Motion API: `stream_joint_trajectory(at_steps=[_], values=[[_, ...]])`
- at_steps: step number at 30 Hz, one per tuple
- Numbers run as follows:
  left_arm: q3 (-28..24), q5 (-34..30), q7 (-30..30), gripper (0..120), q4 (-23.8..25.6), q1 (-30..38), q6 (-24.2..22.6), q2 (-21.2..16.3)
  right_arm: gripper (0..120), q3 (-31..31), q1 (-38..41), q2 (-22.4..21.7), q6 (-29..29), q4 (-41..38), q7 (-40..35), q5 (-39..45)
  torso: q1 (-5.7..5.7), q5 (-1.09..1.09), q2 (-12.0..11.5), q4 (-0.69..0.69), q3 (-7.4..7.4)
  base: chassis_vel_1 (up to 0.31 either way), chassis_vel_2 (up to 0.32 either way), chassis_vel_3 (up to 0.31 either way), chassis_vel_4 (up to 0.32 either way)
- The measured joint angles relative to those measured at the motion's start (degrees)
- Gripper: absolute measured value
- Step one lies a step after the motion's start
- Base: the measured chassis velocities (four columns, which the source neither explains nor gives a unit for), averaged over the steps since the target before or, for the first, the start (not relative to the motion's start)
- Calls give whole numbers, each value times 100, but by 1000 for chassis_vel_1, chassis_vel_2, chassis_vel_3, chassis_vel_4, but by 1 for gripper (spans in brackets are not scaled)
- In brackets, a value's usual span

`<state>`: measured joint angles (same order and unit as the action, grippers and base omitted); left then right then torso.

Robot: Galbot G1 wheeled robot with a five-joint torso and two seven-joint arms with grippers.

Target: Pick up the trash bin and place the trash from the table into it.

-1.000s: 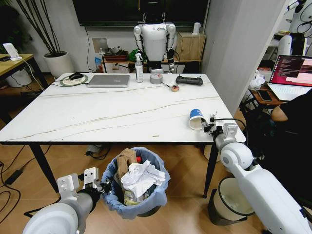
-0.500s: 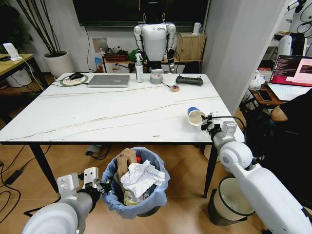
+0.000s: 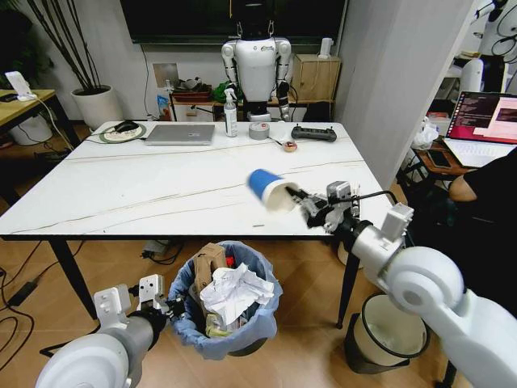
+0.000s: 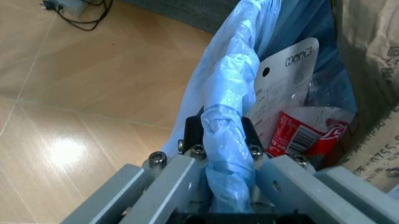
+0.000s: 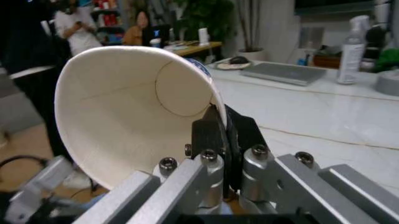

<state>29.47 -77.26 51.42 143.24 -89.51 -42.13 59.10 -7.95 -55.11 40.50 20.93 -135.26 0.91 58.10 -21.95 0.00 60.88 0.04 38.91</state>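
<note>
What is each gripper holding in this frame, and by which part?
The right gripper pinches the blue paper cup by its rim wall. The left gripper clamps the bag-covered rim of the trash bin.

white card [image 4: 288,79] in the bin printed with letters too blurred to read, brown cardboard [image 4: 381,161] stamped with partial digits

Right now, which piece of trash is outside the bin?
The blue paper cup, pinched at its rim by the right tool above the table. The crumpled paper and cardboard box sit inside the trash bin.
</note>
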Motion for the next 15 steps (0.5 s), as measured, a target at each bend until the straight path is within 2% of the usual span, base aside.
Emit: stream_joint_trajectory(at_steps=[2,7,15], values=[[-4,1,0,0,0,7,0,4,0,17,-14,-30,5,-44,66,-10,0,0,0,0,0,0,0,0,0],[-12,3,-2,0,0,40,0,18,0,130,-99,-316,5,-249,853,-281,0,0,0,0,0,0,0,0,0],[-32,3,-3,0,0,59,0,16,0,274,-198,-432,-21,-230,1348,-738,0,0,0,0,0,0,0,0,0]])
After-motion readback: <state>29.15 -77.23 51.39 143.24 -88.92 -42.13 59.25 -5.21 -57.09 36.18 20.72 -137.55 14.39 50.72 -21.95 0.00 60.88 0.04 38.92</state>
